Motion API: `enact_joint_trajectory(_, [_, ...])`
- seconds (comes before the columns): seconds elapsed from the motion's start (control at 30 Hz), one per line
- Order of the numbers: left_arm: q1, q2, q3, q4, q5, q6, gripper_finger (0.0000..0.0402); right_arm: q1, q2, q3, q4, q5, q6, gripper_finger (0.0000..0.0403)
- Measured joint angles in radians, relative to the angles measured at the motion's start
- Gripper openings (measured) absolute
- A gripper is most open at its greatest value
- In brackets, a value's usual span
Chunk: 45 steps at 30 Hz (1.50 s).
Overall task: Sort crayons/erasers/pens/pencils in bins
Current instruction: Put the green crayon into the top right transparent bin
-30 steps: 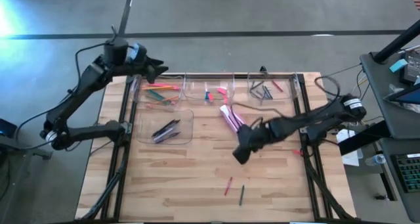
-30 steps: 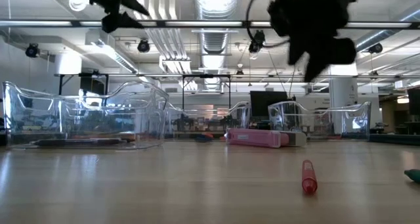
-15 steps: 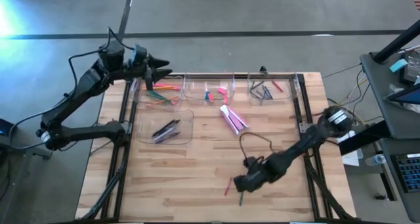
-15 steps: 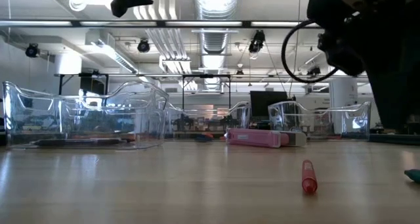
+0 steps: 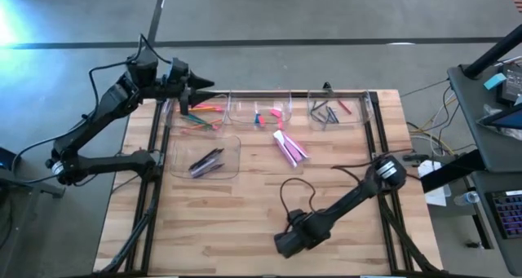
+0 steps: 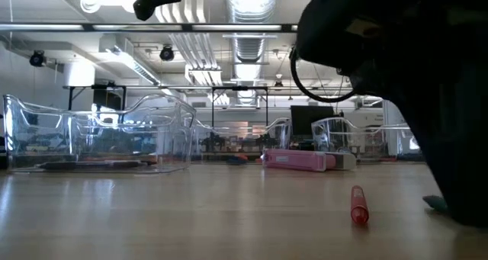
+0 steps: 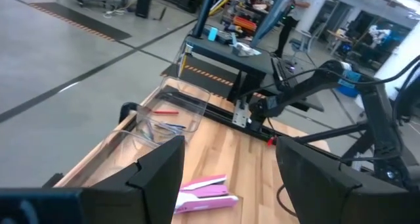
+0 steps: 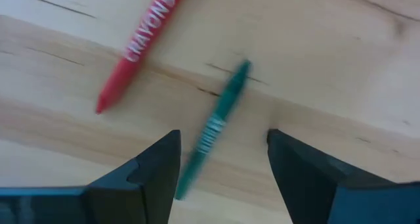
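My right gripper (image 5: 287, 243) hangs low over the table near its front edge, open. In the right wrist view (image 8: 223, 138) its fingers stand on either side of a green crayon (image 8: 213, 129) that lies flat on the wood, apart from it. A red crayon (image 8: 141, 46) lies flat beside the green one and also shows in the low view (image 6: 358, 204). My left gripper (image 5: 204, 86) is open and empty, high over the far left bin (image 5: 196, 113), which holds coloured sticks. A pink eraser (image 5: 276, 113) lies in the middle far bin (image 5: 259, 111).
A third far bin (image 5: 334, 108) holds dark sticks and a red one. A wider bin (image 5: 204, 157) at the left holds dark pens. One long pink-and-white object lies mid-table. Bare wood lies between it and my right gripper.
My right gripper has gone from mid-table, near the pink object, toward the table's near edge and down, and now stands over the two crayons. The crayons have stayed where they were.
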Motion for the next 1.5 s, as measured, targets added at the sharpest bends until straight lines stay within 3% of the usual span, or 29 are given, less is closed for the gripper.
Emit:
enact_joint_trajectory(0.2, [0.000,0.000,0.000,0.000,0.019,0.000,0.0225,0.002,0.100,0.083,-0.072,-0.048,-0.032,0.0197])
enact_joint_trajectory(0.4, [0.000,0.000,0.000,0.000,0.046,0.001,0.0225,0.006,0.149,0.099,-0.060,-0.063,-0.045,0.0119])
enact_joint_trajectory(0.63, [0.000,0.000,0.000,0.000,0.057,-0.001,0.0225,0.006,0.114,0.096,-0.088,-0.071,-0.086,0.0022])
enact_joint_trajectory(0.8, [0.000,0.000,0.000,0.000,0.058,-0.001,0.0225,0.010,0.042,0.092,-0.205,-0.040,-0.084,0.0016])
enact_joint_trajectory(1.0, [0.000,0.000,0.000,0.001,0.058,-0.001,0.0225,-0.037,-0.088,0.071,-0.388,0.156,-0.071,0.0015])
enact_joint_trajectory(1.07, [0.000,0.000,0.000,0.002,0.058,-0.001,0.0225,-0.075,-0.158,0.052,-0.457,0.238,-0.103,0.0014])
enact_joint_trajectory(1.23, [0.000,0.000,0.000,0.002,0.059,-0.007,0.0225,-0.241,-0.310,-0.036,-0.432,0.410,-0.261,0.0013])
enact_joint_trajectory(1.37, [0.000,-0.001,0.000,0.002,0.060,-0.027,0.0225,-0.423,-0.454,-0.105,-0.418,0.538,-0.435,0.0013])
enact_joint_trajectory(1.5, [-0.005,-0.004,0.000,0.001,0.066,-0.061,0.0225,-0.644,-0.576,-0.187,-0.336,0.591,-0.635,0.0013])
